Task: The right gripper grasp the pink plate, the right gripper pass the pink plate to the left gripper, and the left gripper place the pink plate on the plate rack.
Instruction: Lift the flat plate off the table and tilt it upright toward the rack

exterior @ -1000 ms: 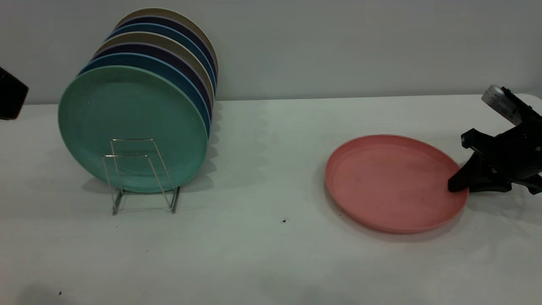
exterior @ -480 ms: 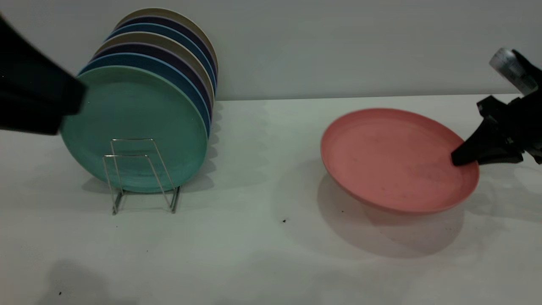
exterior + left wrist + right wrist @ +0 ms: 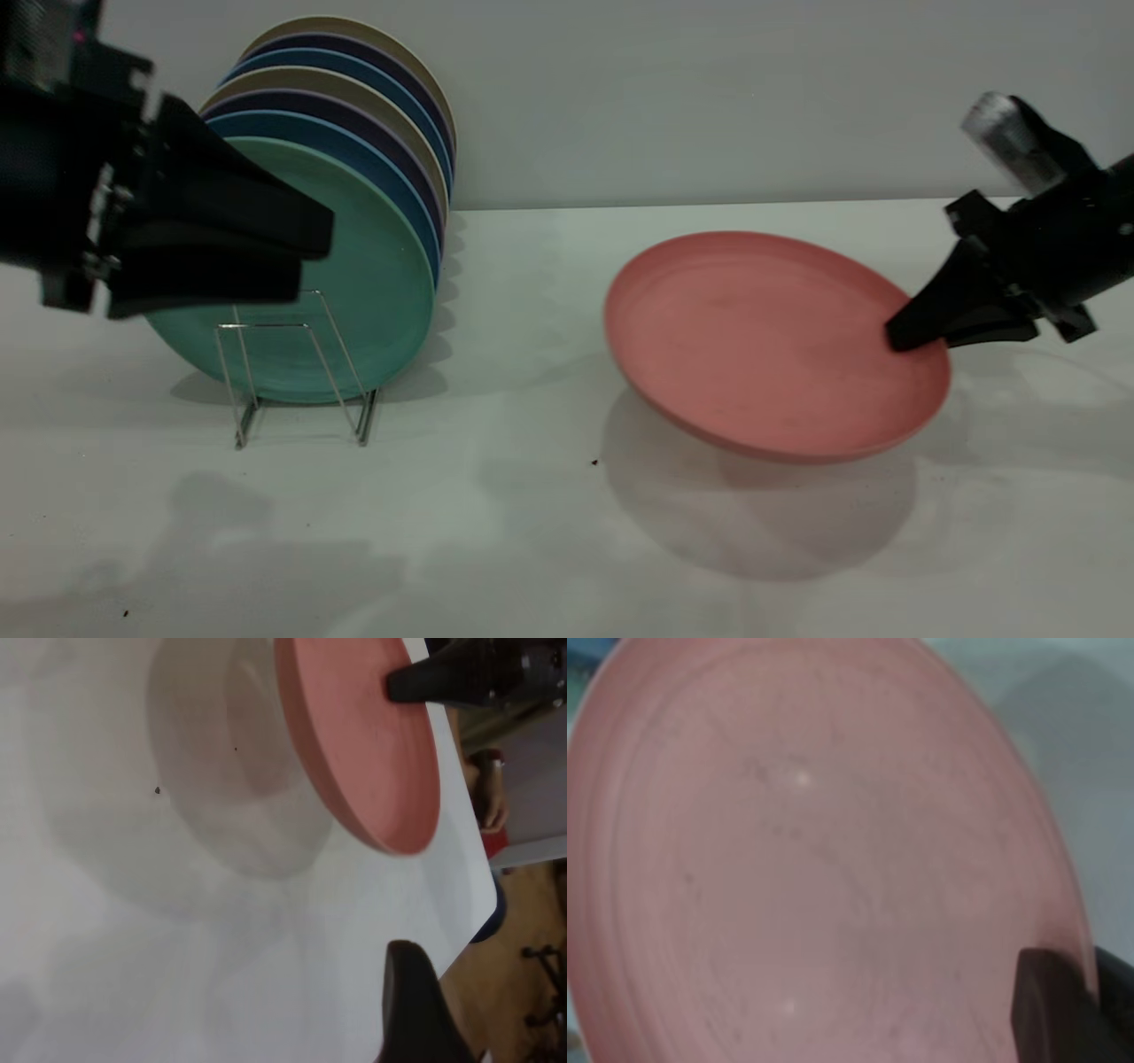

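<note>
My right gripper [image 3: 895, 341] is shut on the right rim of the pink plate [image 3: 762, 346] and holds it tilted above the table at the right. The plate fills the right wrist view [image 3: 815, 868], with one black finger [image 3: 1050, 1010] over its rim. My left gripper [image 3: 314, 257] is open and empty at the left, in front of the racked plates and well apart from the pink plate. The left wrist view shows one of its fingers [image 3: 412, 1010], the pink plate [image 3: 354, 735] and the right gripper [image 3: 416, 684] farther off. The plate rack [image 3: 266, 325] stands at the left.
A teal-green plate [image 3: 372, 292] stands foremost in the rack, with several blue, purple and beige plates [image 3: 390, 106] behind it. Two empty wire loops stand in front of it. The white table [image 3: 532, 496] runs between rack and plate; its edge shows in the left wrist view [image 3: 483, 904].
My right gripper has lifted the pink plate off the table and carried it leftward. My left arm has swung in from the left edge to in front of the racked plates.
</note>
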`<state>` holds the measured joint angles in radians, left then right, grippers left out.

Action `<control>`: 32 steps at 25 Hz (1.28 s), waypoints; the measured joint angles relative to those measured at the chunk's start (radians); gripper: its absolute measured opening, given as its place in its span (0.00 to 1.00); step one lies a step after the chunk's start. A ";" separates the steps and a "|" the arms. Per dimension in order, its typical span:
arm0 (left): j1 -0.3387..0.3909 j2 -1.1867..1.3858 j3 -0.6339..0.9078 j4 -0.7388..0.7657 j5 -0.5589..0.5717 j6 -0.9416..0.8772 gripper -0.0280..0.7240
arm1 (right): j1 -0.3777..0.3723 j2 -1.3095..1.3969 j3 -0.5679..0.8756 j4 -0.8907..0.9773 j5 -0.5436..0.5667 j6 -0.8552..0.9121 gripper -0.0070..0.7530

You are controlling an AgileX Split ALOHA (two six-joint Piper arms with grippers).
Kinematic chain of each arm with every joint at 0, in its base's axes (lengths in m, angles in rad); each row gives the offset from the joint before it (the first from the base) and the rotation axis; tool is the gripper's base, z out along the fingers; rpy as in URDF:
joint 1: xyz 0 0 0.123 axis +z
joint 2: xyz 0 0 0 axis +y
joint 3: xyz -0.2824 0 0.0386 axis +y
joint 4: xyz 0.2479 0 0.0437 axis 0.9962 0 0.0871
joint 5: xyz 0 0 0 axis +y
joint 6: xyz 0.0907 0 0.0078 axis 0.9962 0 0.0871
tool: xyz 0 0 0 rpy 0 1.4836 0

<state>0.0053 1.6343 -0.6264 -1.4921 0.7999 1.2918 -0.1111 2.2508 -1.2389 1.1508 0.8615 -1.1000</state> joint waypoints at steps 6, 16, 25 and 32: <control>0.000 0.101 0.000 -0.058 0.011 0.045 0.60 | 0.083 0.000 0.000 0.006 0.051 0.001 0.03; 0.000 0.122 -0.002 -0.092 0.005 0.064 0.60 | 0.240 -0.052 0.000 0.051 0.072 0.002 0.03; 0.000 0.122 -0.006 -0.097 0.001 0.067 0.60 | 0.303 -0.081 0.000 0.119 0.091 0.002 0.03; 0.000 0.122 -0.006 -0.112 0.000 0.067 0.58 | 0.371 -0.081 0.000 0.179 0.097 0.001 0.03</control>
<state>0.0053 1.7567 -0.6320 -1.6043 0.7998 1.3586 0.2602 2.1700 -1.2389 1.3294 0.9585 -1.0991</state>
